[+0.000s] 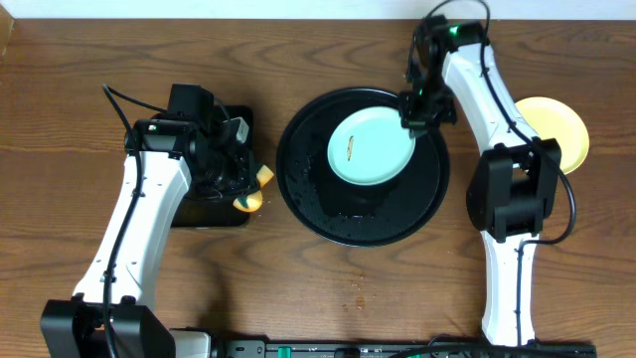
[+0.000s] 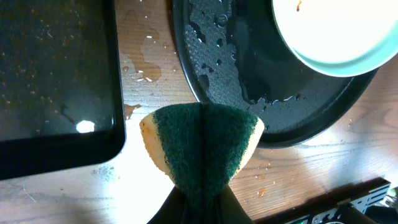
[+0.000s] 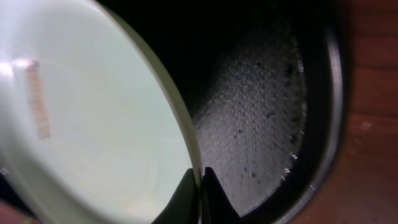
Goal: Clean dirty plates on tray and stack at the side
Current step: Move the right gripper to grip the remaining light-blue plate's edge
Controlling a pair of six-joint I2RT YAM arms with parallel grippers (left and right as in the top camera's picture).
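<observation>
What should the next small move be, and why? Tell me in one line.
Probably carry the sponge across to the mint plate and wipe its brown smear. The right gripper is shut on that plate's rim over the round tray, while the left gripper pinches the sponge beside the tray, clear of the plate.

Left arm, right arm: white links, black joints and cables, green LED toward 12 o'clock; right gripper black.
</observation>
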